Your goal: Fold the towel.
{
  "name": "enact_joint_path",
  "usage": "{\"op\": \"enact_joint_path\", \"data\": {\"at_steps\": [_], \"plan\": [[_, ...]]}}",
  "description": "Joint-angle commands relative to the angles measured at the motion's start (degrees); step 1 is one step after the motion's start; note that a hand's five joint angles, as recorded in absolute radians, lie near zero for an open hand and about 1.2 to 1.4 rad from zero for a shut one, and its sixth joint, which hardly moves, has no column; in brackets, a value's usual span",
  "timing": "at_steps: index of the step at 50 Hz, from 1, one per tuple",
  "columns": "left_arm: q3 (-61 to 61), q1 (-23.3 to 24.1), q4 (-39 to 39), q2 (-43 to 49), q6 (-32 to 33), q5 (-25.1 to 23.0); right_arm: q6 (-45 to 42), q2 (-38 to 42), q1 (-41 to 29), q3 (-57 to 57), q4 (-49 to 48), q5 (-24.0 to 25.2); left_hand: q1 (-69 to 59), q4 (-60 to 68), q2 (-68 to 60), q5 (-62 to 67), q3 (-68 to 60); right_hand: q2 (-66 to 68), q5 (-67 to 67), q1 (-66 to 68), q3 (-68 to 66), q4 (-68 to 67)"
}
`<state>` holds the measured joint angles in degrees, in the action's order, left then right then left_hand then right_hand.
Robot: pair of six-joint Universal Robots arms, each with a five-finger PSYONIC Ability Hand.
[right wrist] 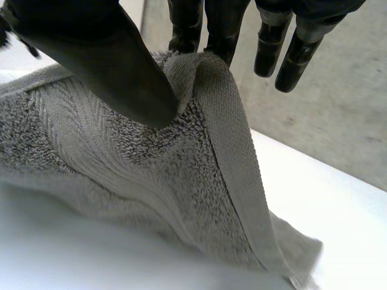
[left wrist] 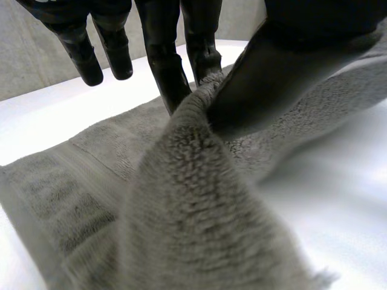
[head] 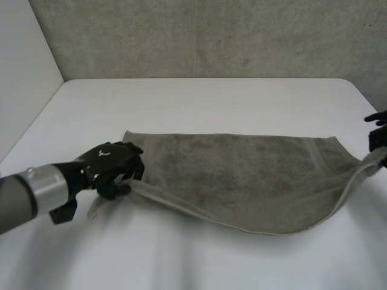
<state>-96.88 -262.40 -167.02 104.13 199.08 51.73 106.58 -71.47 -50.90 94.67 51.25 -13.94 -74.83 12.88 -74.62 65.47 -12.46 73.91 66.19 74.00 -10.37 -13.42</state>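
White flat desk (head: 199,103): it is carrying one item. Grey rectangular terry towel (head: 242,175): it is lying spread lengthwise across the middle of the desk, reaching from left of centre to the right edge. Its far long edge is resting flat, and its near long edge is rising off the surface at both ends and sagging between them.

Black left hand (head: 112,163): it is pinching the towel's near left corner, with the thumb (left wrist: 272,72) pressing the cloth against the fingers.

Black right hand (head: 378,136): it is holding the near right corner at the desk's right edge, with the hem folding over its thumb (right wrist: 103,60) against the fingers.
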Motion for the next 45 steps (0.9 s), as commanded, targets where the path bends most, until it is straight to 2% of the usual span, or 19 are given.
{"op": "enact_joint_path", "data": {"at_steps": [1,3,4,5,7,9,11,16,21,23,24,26,29,31,37,39,45], "plan": [[11.8,2.69,0.03,11.19,0.08,0.39,11.77,14.48,-9.46,-17.71,0.61,1.55,-5.17,-2.88,-5.38,4.53,2.46,6.09,3.81,6.0,0.37,3.42],[22.91,3.48,0.99,20.2,0.17,0.56,14.27,17.68,-10.8,-22.24,0.61,1.55,-5.17,-2.88,-5.38,4.53,2.46,6.09,3.81,6.0,0.37,3.42],[22.96,3.48,1.0,20.24,0.17,0.56,16.27,20.99,-11.93,-26.86,0.52,0.94,-5.17,-2.88,-5.38,4.53,2.46,6.09,3.81,6.0,0.37,3.42],[26.79,3.48,1.0,23.11,0.17,0.91,16.29,21.02,-11.94,-26.9,0.52,0.94,-5.17,-2.88,-5.38,4.53,2.46,6.09,3.81,6.0,0.37,3.42],[29.61,3.74,1.0,25.14,0.08,1.7,17.08,23.31,-12.82,-29.8,0.52,0.67,-5.17,-2.88,-5.38,4.53,2.46,6.09,3.81,6.0,0.37,3.42],[32.19,4.09,0.91,27.01,-0.1,2.85,17.25,26.81,-15.89,-34.36,0.43,-2.04,-5.17,-2.88,-5.38,4.53,2.46,6.09,3.81,6.0,0.37,3.42],[36.04,4.71,0.82,29.37,-0.45,4.77,17.34,27.69,-16.94,-35.68,0.09,-3.97,-5.17,-2.88,-5.38,4.53,2.46,6.09,3.81,6.0,0.37,3.42],[38.43,4.71,0.65,30.96,-0.97,5.49,17.52,29.19,-20.11,-38.15,-3.16,-8.63,-5.17,-2.88,-5.38,4.53,2.46,6.09,3.81,6.0,0.37,3.42],[38.61,4.8,-0.05,31.14,-1.41,5.49,23.32,28.76,-22.32,-38.68,-10.99,-13.57,-5.17,-2.88,-5.38,4.53,2.46,6.09,3.81,6.0,0.37,3.42],[38.52,4.88,-0.5,31.14,-1.68,5.49,29.35,27.71,-24.06,-38.42,-19.65,-18.11,-5.17,-2.88,-5.38,4.53,2.46,6.09,3.81,6.0,0.37,3.42],[38.43,5.06,-0.93,31.14,-2.03,5.49,29.38,27.7,-24.07,-38.42,-19.69,-18.14,-5.17,-2.88,-5.38,4.53,2.46,6.09,3.81,6.0,0.37,3.42],[38.43,5.15,-1.29,31.05,-2.47,5.49,36.9,25.52,-25.56,-36.93,-29.75,-22.86,-5.17,-2.88,-5.38,4.53,2.46,6.09,3.81,6.0,0.37,3.42],[38.34,5.32,-2.25,30.96,-3.26,5.4,39.84,24.36,-25.92,-35.87,-33.58,-24.2,-5.17,-2.88,-5.38,4.53,2.46,6.09,3.81,6.0,0.37,3.42],[38.25,5.32,-2.69,30.96,-3.44,5.49,45.0,21.3,-26.09,-33.33,-39.79,-24.99,-5.17,-2.88,-5.38,4.53,2.46,6.09,3.81,6.0,0.37,3.42],[38.34,5.32,-4.19,31.31,-3.52,5.57,50.21,19.44,-26.53,-31.12,-45.36,-27.63,-5.17,-2.88,-5.38,4.53,2.46,6.09,3.81,6.0,0.37,3.42],[38.52,5.32,-4.71,31.58,-3.52,5.57,51.79,19.26,-27.67,-30.42,-47.28,-31.22,-5.17,-2.88,-5.38,4.53,2.46,6.09,3.81,6.0,0.37,3.42],[39.39,5.32,-7.17,33.07,-4.05,6.19,51.71,19.79,-28.12,-29.1,-47.9,-35.62,-5.17,-2.88,-5.38,4.53,2.46,6.09,3.81,6.0,0.37,3.42]]}}
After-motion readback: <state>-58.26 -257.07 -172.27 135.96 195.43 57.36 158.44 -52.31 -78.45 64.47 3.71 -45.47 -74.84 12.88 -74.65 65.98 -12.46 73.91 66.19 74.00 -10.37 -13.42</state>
